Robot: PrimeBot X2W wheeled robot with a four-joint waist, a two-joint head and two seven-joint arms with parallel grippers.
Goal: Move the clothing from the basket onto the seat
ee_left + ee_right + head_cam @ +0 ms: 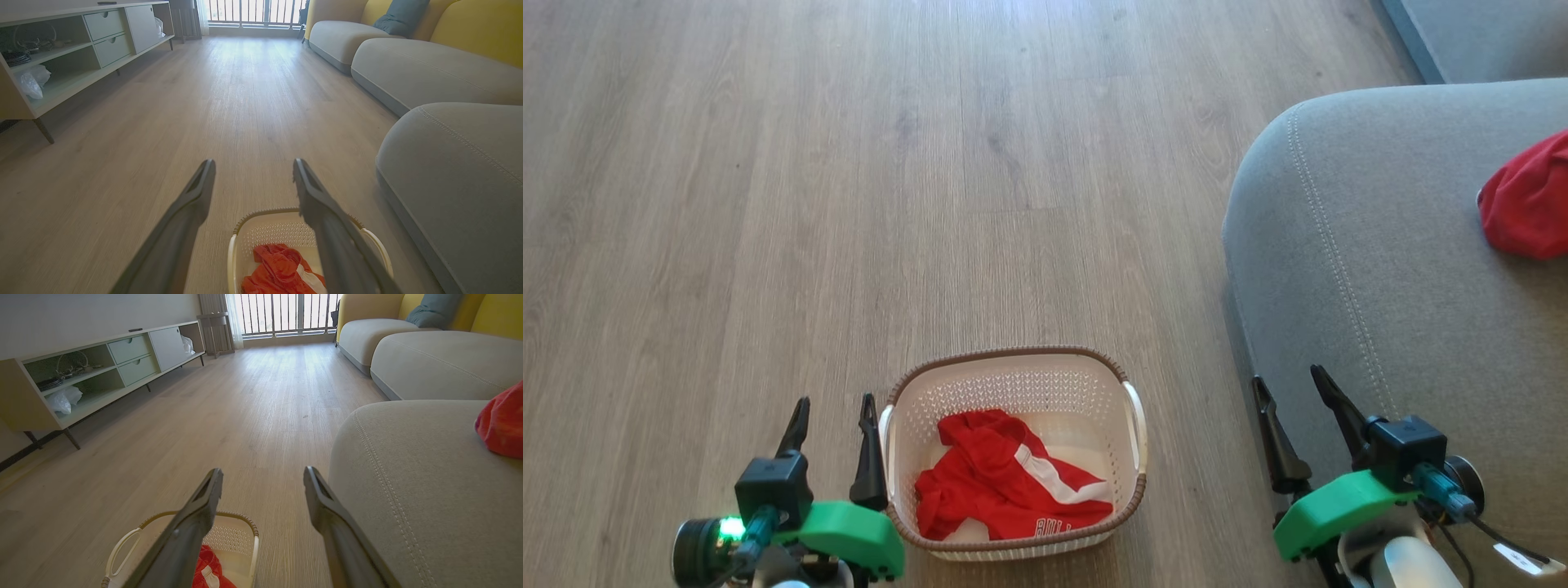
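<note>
Evenly, left gripper (835, 400) and right gripper (1285, 374), fingers (796, 429) apart, either side of basket (1013, 354).

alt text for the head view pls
A cream basket on a wood floor holds a crumpled red garment with white trim, while a second, plain red garment lies on the grey sofa seat at right. The robot's left gripper and right gripper sit open and empty at the bottom corners, either side of the basket.

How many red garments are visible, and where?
2. One striped red garment lies in the basket; one plain red garment lies on the seat, at the head view's right edge. Another could hide beneath the striped one.
</note>
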